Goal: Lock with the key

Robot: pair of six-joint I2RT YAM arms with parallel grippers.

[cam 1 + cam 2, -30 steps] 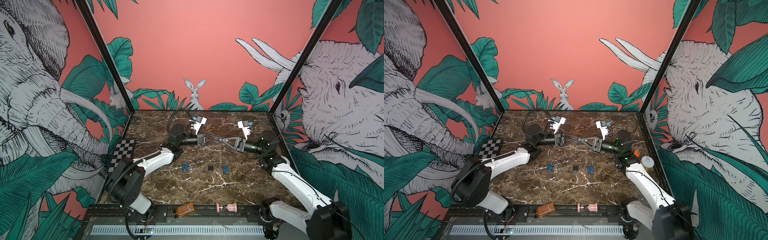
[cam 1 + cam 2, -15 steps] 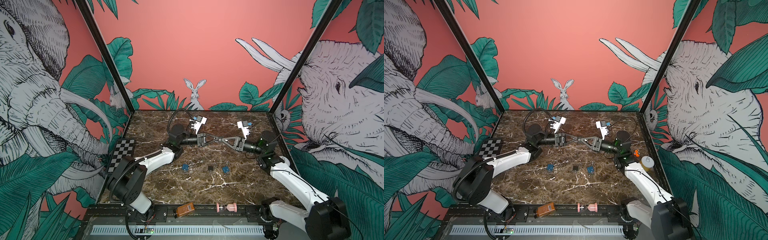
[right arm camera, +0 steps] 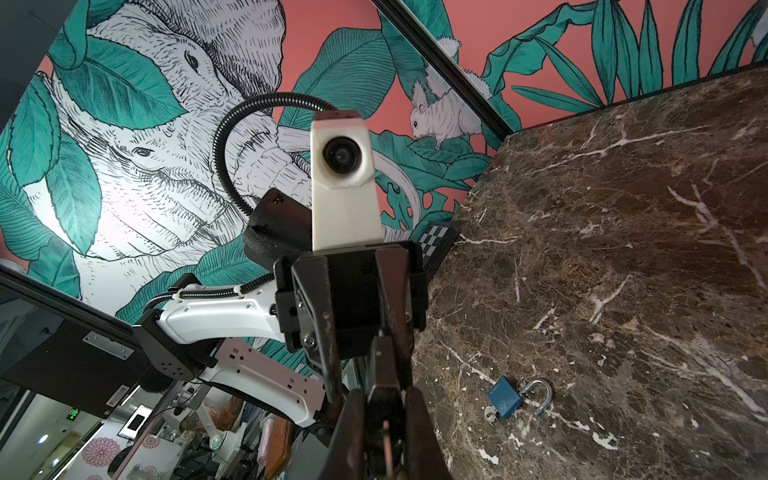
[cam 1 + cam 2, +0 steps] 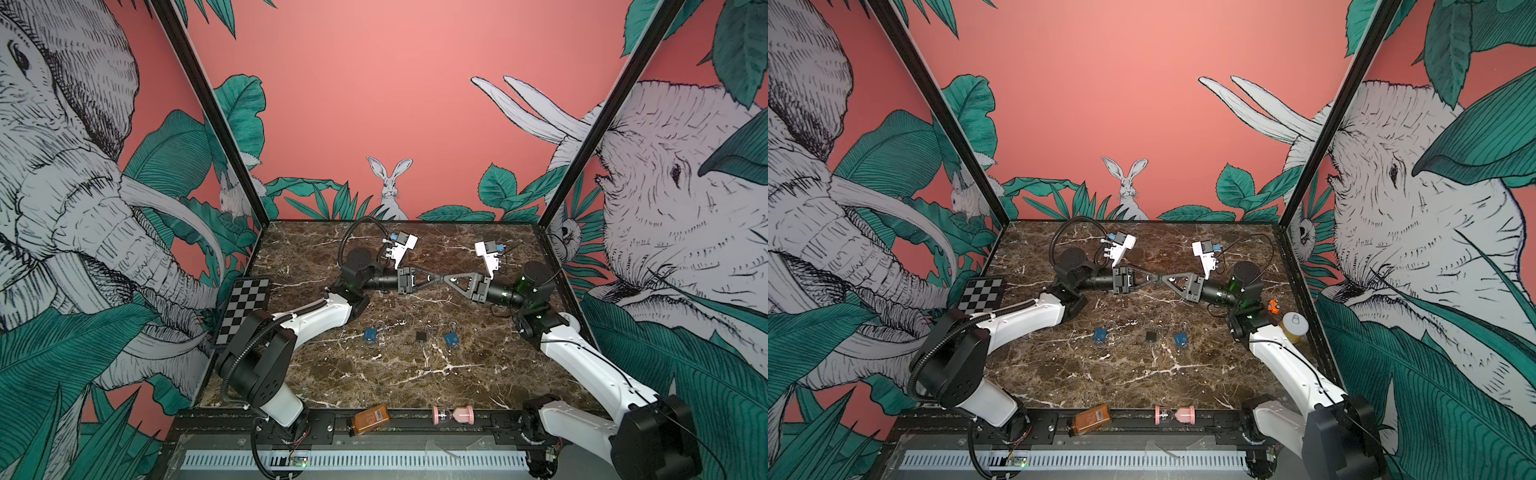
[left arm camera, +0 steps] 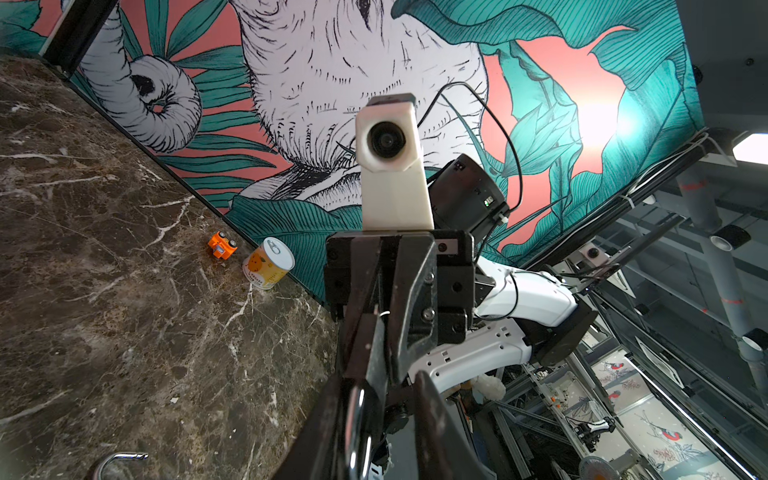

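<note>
Left gripper point(image 4: 434, 277) and right gripper point(image 4: 447, 278) meet tip to tip in mid-air over the marble table point(image 4: 374, 386) in both top views; what passes between them is too small to read there. On the table, nearer the front edge and well apart from both, lie a blue padlock point(image 4: 370, 334), a black padlock point(image 4: 421, 336) and a second blue padlock point(image 4: 450, 338). From the left wrist I see my left fingers point(image 5: 432, 419) parted a little, with a bright metal loop point(image 5: 358, 415) between them (shackle or key ring, I cannot tell), while the right gripper is pressed together at its tips. From the right wrist, one blue padlock point(image 3: 505, 401) looks to have its shackle swung open on the marble, so locking is not yet done. I judge this a mid-air pass: I want the right pinch firm, both wrists on one line, and the left easing in a little and closing again, without snagging the loop
</note>
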